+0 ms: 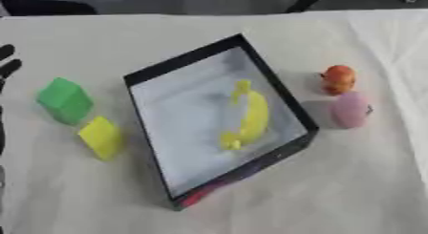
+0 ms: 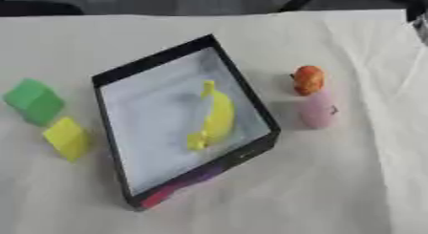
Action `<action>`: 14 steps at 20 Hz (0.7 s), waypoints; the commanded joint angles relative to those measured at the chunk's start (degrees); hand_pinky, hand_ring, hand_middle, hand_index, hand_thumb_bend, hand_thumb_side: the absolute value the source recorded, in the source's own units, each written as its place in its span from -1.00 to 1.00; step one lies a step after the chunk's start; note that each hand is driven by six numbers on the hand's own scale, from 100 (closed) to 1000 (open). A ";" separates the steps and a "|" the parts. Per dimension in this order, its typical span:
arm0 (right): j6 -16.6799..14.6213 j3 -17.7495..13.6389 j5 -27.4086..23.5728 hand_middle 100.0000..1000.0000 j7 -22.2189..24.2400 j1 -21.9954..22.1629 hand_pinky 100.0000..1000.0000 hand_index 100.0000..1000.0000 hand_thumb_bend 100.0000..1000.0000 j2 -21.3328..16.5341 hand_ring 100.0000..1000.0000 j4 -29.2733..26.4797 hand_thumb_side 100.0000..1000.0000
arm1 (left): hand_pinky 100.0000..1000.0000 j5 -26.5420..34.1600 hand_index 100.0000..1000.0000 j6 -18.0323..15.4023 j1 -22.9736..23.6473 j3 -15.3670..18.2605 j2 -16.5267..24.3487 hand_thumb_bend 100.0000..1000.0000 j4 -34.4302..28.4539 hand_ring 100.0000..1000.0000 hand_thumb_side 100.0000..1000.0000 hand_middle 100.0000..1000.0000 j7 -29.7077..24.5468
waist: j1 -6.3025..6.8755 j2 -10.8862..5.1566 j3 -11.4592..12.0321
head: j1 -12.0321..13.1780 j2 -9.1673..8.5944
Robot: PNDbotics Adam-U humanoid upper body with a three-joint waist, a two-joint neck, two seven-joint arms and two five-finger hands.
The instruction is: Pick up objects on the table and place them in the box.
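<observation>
Your left robot hand (image 1: 6,61) shows only as a few dark fingers at the left edge of the left eye view, level with the far side of the green block. The fingers look straight and spread, released, holding nothing and touching nothing you can see. Your right robot hand shows only at the top right corner of the right eye view.

The box (image 1: 272,80) sits near the middle of the desk, turned so one corner points toward you. It has black walls and a pale floor, with a red and purple patch on its near outer wall. Inside it lies a banana (image 1: 248,116), toward the right wall, running roughly from far to near.

Left of the box you have a green block (image 1: 63,100) and, just nearer to you, a yellow block (image 1: 101,137); the two are close together and both are apart from the box. Right of the box stand a small orange thing (image 1: 338,79) and a pink thing (image 1: 349,109), one just beside the other; their exact shapes are too blurred to tell.

The desk (image 1: 334,190) is covered with a pale, slightly creased cloth. Beyond its far edge the room is dark grey.
</observation>
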 commanded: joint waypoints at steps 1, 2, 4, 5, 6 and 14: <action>-1.11 1.47 3.21 0.51 2.60 -1.48 0.79 0.77 -1.00 -7.60 0.58 1.65 -0.32 | 0.59 -0.57 0.66 0.18 -0.12 0.12 1.90 -0.75 -1.18 0.50 0.85 0.53 -0.02 | -0.99 -2.62 -0.14 | 0.42 0.23; -1.55 2.11 4.04 0.51 3.46 -1.78 0.78 0.76 -1.00 -9.03 0.58 2.31 -0.34 | 0.59 -0.59 0.66 0.19 -0.09 0.09 1.99 -0.75 -1.18 0.50 0.85 0.53 -0.05 | -1.10 -2.69 -0.16 | 0.54 0.34; -2.53 3.65 5.39 0.51 5.54 -2.29 0.77 0.76 -1.00 -11.86 0.59 3.75 -0.31 | 0.59 -0.60 0.66 0.20 -0.07 0.06 2.16 -0.75 -1.18 0.50 0.85 0.53 -0.07 | -1.32 -2.84 -0.14 | 0.57 0.64; -3.03 4.50 5.86 0.51 6.80 -2.52 0.77 0.76 -1.00 -13.08 0.59 4.43 -0.31 | 0.59 -0.59 0.66 0.22 -0.04 0.05 2.23 -0.75 -1.18 0.50 0.85 0.53 -0.06 | -1.42 -2.92 -0.12 | 0.49 0.89; -3.53 5.32 6.35 0.52 8.08 -2.80 0.77 0.76 -1.00 -14.05 0.60 5.09 -0.30 | 0.59 -0.59 0.66 0.25 -0.02 0.04 2.29 -0.75 -1.18 0.50 0.84 0.53 -0.06 | -1.52 -2.98 -0.08 | 0.42 1.21; -7.05 11.35 10.87 0.54 18.08 -5.62 0.76 0.77 -1.00 -16.79 0.63 7.85 -0.08 | 0.59 -0.68 0.66 0.37 -0.03 -0.21 2.49 -0.75 -1.18 0.50 0.85 0.53 -0.30 | -1.85 -2.88 0.26 | 0.79 2.46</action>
